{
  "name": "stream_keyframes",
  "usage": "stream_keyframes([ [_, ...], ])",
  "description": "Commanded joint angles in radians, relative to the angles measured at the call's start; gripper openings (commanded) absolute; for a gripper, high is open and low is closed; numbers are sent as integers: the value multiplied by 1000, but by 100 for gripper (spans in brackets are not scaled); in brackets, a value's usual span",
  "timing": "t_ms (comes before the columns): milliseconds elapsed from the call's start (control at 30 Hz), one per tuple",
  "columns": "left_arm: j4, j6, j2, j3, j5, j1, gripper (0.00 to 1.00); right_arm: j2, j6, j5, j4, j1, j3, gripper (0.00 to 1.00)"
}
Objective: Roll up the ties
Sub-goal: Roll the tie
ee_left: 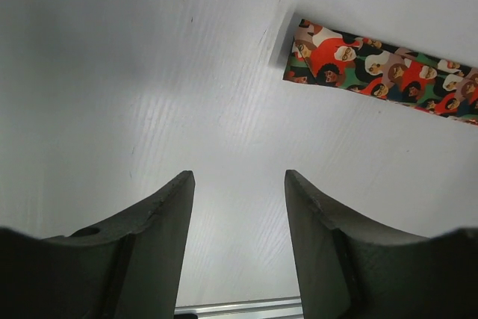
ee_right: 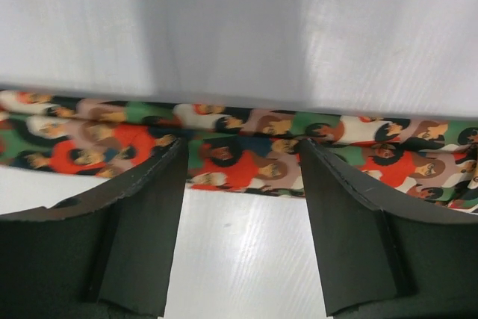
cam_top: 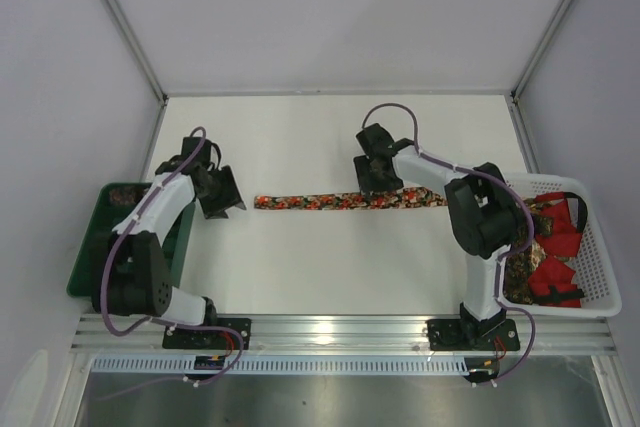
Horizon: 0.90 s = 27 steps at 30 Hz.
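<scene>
Grippers first: found the left gripper (cam_top: 224, 203) with jaws apart and nothing between them, poised over bare table (cam_top: 300, 267) just beside the left end of the tie (cam_top: 340, 201), not touching it. Found the right gripper (cam_top: 378, 183) spread wide too, lowered over the tie toward its right part. Saw in the right wrist view both fingertips (ee_right: 149, 199) overlapping the fabric's near edge, with the cloth running crosswise past the gap and not pinched. Could not tell whether the tips touched the cloth.

Turned to the containers. Noted a green tray (cam_top: 80, 247) at the table's left edge, beside the left arm, with a speckled brownish patch (cam_top: 122, 190) at its far end, too small to identify. Noted a white slotted basket (cam_top: 600, 301) at the right edge, beside the right arm, loaded with red cloth (cam_top: 555, 272), a strip of patterned fabric (cam_top: 520, 259) and black straps (cam_top: 577, 209) looping over the heap.

Saw the tie lying flat on the table, long axis running left to right across the middle, almost parallel to the near edge. Saw its squared-off end (ee_left: 295, 54) pointing left at the left gripper. Lost the opposite end behind the right arm, on the basket side. Made out a busy print of red, green, tan and black.
</scene>
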Motion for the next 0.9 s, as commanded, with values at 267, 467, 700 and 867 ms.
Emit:
stream_keyframes([
  [267, 170, 42, 135, 33, 189, 63, 56, 99, 359, -356, 193, 219, 265, 29],
  [467, 235, 42, 193, 32, 251, 73, 55, 220, 493, -467, 319, 221, 294, 0],
  [700, 229, 48, 274, 75, 254, 77, 56, 313, 510, -505, 334, 216, 357, 0],
  [867, 230, 47, 309, 92, 240, 79, 56, 318, 519, -520, 341, 216, 368, 0],
])
